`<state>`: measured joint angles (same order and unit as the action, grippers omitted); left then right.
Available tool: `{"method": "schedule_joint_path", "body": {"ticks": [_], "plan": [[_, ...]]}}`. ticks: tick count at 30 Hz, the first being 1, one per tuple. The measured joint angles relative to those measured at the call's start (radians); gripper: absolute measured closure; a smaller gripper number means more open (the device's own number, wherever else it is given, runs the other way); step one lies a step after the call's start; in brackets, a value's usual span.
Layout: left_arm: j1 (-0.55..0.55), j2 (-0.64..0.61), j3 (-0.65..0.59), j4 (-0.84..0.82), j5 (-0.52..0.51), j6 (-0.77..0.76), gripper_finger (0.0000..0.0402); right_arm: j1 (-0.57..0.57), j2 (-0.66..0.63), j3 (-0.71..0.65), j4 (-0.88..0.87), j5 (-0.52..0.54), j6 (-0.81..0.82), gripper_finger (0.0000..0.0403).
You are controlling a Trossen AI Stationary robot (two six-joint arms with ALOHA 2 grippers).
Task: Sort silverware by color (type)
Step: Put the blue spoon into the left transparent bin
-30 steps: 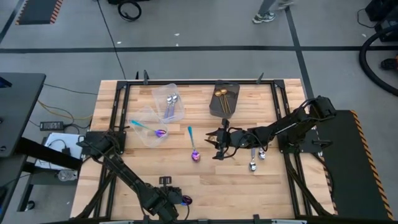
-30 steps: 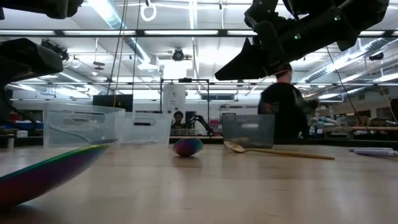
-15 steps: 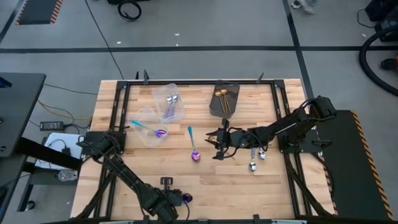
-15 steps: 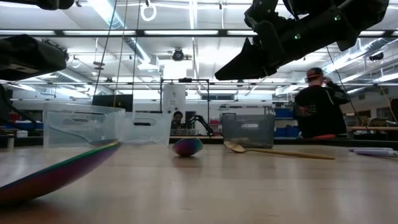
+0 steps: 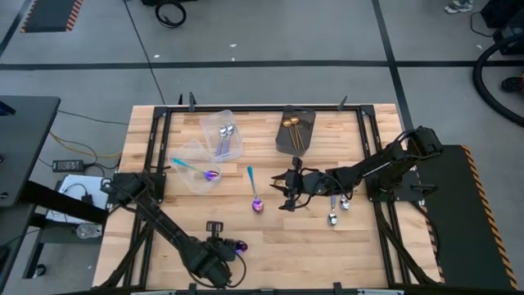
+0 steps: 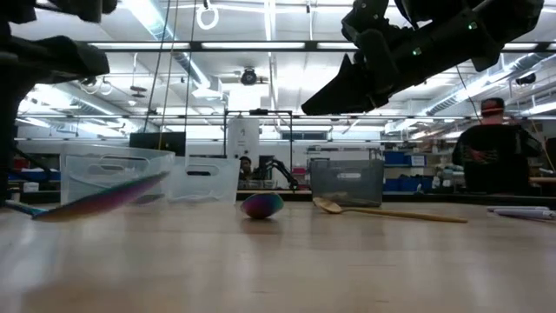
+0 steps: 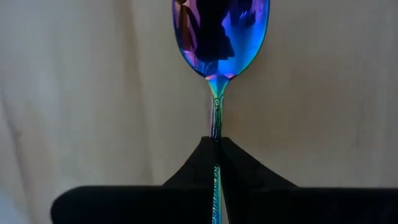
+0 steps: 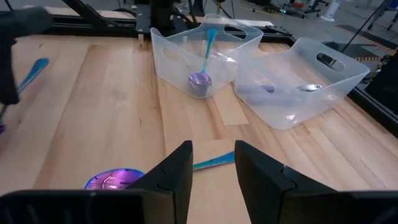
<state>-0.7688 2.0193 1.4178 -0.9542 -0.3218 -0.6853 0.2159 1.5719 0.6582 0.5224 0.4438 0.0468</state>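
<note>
Spreading across the wooden table (image 5: 270, 246), the sorting is only partly done: one clear tub (image 5: 223, 135) holds lilac-handled silver spoons (image 5: 224, 135), a second clear tub (image 5: 195, 168) beside it holds a teal-handled iridescent spoon (image 5: 196, 170), and the dark grey box (image 5: 296, 131) holds gold spoons (image 5: 292, 131). The left gripper (image 5: 223, 249) sits near the table's front edge, its jaws closed tight on the slim handle of another iridescent spoon (image 7: 219, 43), bowl pointing away from the wrist and lifted just clear of the wood in the low view. The pinch is on a very thin, patterned stem, so I judge the main risk is the spoon pivoting or slipping out during the carry to the second tub, especially if the arm swings fast; a drooping bowl could also catch that tub's rim and tip the light plastic. The right gripper (image 8: 211, 165) hovers mid-table, jaws partly apart and empty, above a gold spoon and beside a third iridescent spoon (image 5: 255, 192) lying loose; if both arms head for the same tub, they could crowd each other. Two lilac-handled spoons (image 5: 337, 209) near the right arm wait unsorted and could be nudged by it.
</note>
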Motion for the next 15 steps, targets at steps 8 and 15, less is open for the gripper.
{"method": "schedule_joint_path", "body": {"ticks": [8, 15], "plan": [[0.025, -0.002, 0.000, -0.067, 0.000, 0.051, 0.0387, 0.023, 0.000, 0.000, -0.018, 0.008, 0.006, 0.0274], [0.042, -0.061, 0.002, -0.167, -0.034, 0.095, 0.0387, 0.033, 0.000, 0.000, -0.061, 0.035, 0.032, 0.0274]]}}
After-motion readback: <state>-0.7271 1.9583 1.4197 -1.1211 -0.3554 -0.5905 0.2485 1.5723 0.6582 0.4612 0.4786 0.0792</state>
